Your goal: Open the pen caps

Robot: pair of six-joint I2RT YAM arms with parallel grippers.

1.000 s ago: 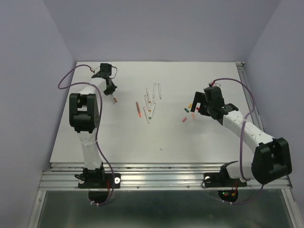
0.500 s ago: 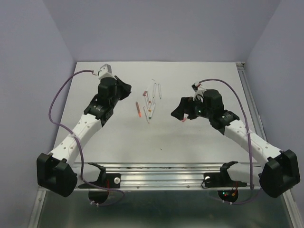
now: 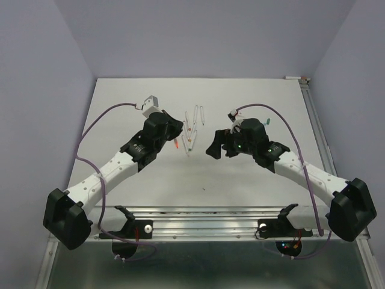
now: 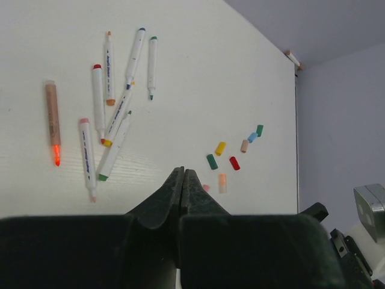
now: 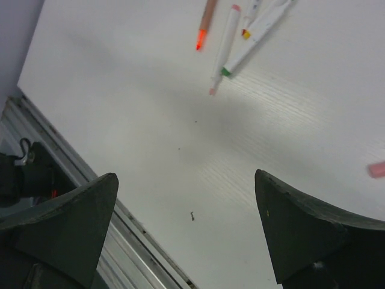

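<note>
Several loose pen caps lie apart from the pens in the left wrist view: yellow (image 4: 221, 148), green (image 4: 212, 161), red (image 4: 234, 163), orange (image 4: 222, 182), blue (image 4: 252, 137). A pink cap (image 5: 377, 170) shows at the right wrist view's edge. In the top view only a green and a blue cap (image 3: 267, 120) show; the right arm hides the others. Uncapped white pens (image 4: 117, 120) (image 3: 189, 129) (image 5: 225, 45) lie in a loose cluster. My left gripper (image 4: 182, 171) (image 3: 175, 127) is shut and empty beside the pens. My right gripper (image 5: 185, 174) (image 3: 212, 148) is open and empty over bare table, right of the pens.
A tan pen with an orange tip (image 4: 52, 117) lies left of the white ones. A metal rail (image 5: 78, 174) runs along the table's near edge. A small dark speck (image 5: 192, 215) lies on the table. Purple walls (image 3: 36, 90) enclose both sides.
Both arms have swung in toward the middle. The left gripper came from the far left to the pens. The right gripper moved left, off the caps, toward the pens.
</note>
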